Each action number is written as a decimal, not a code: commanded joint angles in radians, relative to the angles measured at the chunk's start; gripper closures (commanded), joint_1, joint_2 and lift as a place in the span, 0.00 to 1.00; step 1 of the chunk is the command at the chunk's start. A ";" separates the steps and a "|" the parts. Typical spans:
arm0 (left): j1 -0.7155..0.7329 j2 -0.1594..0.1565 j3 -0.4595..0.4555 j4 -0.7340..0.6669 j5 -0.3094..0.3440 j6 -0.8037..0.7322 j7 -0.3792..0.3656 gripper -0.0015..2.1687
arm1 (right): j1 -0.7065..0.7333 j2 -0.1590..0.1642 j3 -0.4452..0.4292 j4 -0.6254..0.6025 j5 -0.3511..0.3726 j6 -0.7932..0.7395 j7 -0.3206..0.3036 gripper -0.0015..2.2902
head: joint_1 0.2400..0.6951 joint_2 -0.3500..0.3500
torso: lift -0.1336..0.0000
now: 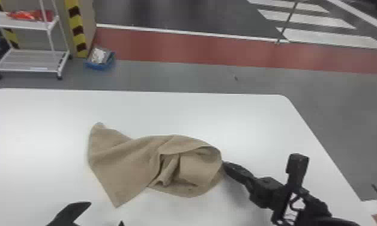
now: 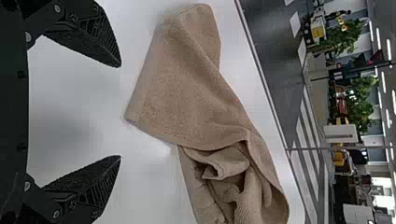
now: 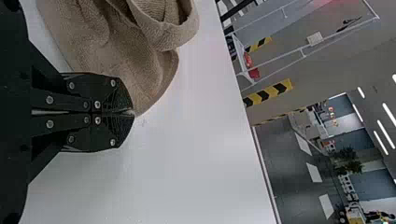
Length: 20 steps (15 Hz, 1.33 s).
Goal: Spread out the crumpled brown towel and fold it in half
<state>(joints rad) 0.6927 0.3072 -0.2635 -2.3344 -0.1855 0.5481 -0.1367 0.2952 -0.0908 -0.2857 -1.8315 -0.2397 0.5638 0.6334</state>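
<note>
My right claw (image 1: pixel 224 166) pinches the crumpled towel (image 1: pixel 122 159) at its right edge. My left claw (image 1: pixel 106 213) gapes wide, nearer, over the desk (image 1: pixel 179 111).

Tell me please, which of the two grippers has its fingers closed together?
The right gripper, the one at the edge of the towel. Its fingers meet, while those of the left gripper stand wide apart.

- We have a black right arm (image 1: pixel 315 207) with a block-topped post (image 1: pixel 298 168).
- Our left gripper (image 1: pixel 106 212) has black, tapering fingers (image 2: pixel 86 42) with ribbed tips.
- Our right gripper (image 1: pixel 226 166) is black too, with round silvery screws (image 3: pixel 50 100) dotting its plates (image 3: pixel 65 103).
</note>
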 commanded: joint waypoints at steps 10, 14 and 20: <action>-0.257 -0.030 -0.115 0.038 -0.011 0.283 -0.090 0.11 | 0.012 0.002 -0.003 0.006 -0.004 0.000 -0.003 0.53 | 1.00 0.14 | 0.07; -0.277 -0.046 -0.117 0.070 -0.014 0.289 -0.113 0.17 | 0.012 0.003 -0.003 0.009 -0.006 0.000 -0.003 0.53 | 1.00 0.14 | 0.07; -0.295 -0.056 -0.115 0.092 -0.019 0.347 -0.135 0.19 | 0.012 0.002 -0.003 0.008 -0.006 0.000 -0.003 0.53 | 1.00 0.14 | 0.07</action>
<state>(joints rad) 0.4018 0.2556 -0.3804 -2.2477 -0.2031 0.8836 -0.2657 0.3068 -0.0883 -0.2884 -1.8236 -0.2455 0.5639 0.6304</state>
